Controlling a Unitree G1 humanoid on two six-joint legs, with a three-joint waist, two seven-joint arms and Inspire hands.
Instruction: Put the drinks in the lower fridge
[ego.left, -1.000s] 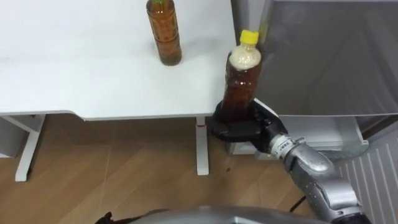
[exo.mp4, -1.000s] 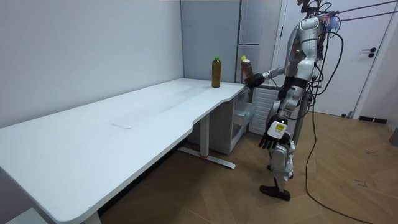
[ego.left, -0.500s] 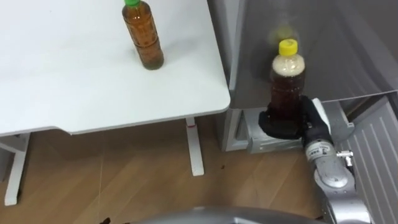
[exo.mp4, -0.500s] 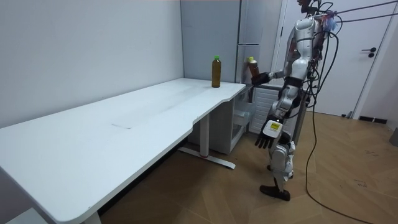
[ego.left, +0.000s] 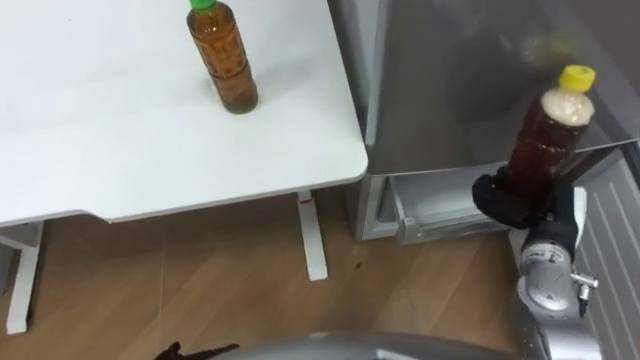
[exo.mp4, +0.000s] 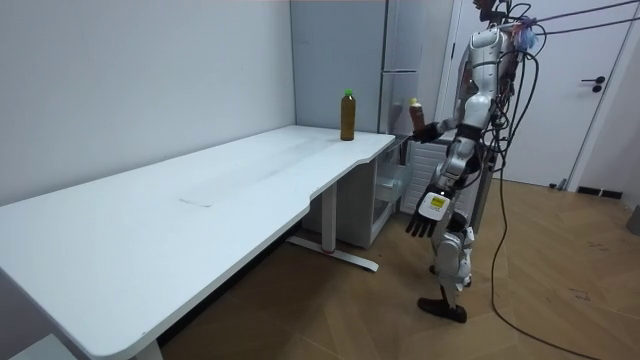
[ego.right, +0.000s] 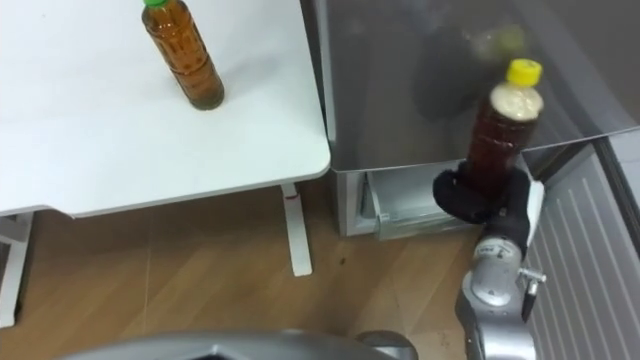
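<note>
Right robot hand: fingers curled round the base of the yellow-capped bottle, which is tilted in front of the grey fridge door.

Left robot hand: hangs at the robot's side, fingers relaxed.

Risk: the grip is low on a tall bottle. It may lever out, or knock the door edge on the way down to the lower compartment, which appears open.

Green-capped bottle stands on the white worktop, well apart. Wood floor.

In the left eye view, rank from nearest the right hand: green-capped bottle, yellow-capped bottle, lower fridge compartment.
1. The yellow-capped bottle, in the right hand.
2. The lower fridge compartment, just left.
3. The green-capped bottle, far left on the table.
</note>
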